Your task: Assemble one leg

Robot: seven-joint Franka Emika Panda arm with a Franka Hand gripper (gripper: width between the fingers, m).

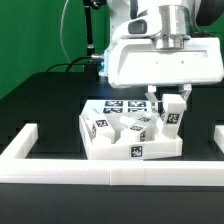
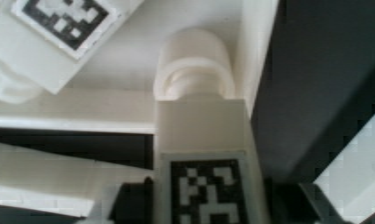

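My gripper (image 1: 169,106) is shut on the leg (image 1: 173,116), a small white oblong block with a black-and-white tag, held upright over the exterior view's right front corner of the white square tray-like piece (image 1: 143,154). In the wrist view the leg (image 2: 203,120) runs between my dark fingers (image 2: 138,203), tag facing the camera, with my gripper (image 2: 219,208) closed round it. Its far end lies against the white piece below; I cannot tell whether it touches. Several more tagged legs (image 1: 104,127) lie in a heap on the tray-like piece.
Long white border bars (image 1: 110,176) run along the front and up both sides (image 1: 18,142) of the black table. A green backdrop stands behind. Another tagged white part (image 2: 59,30) shows beside the held leg in the wrist view.
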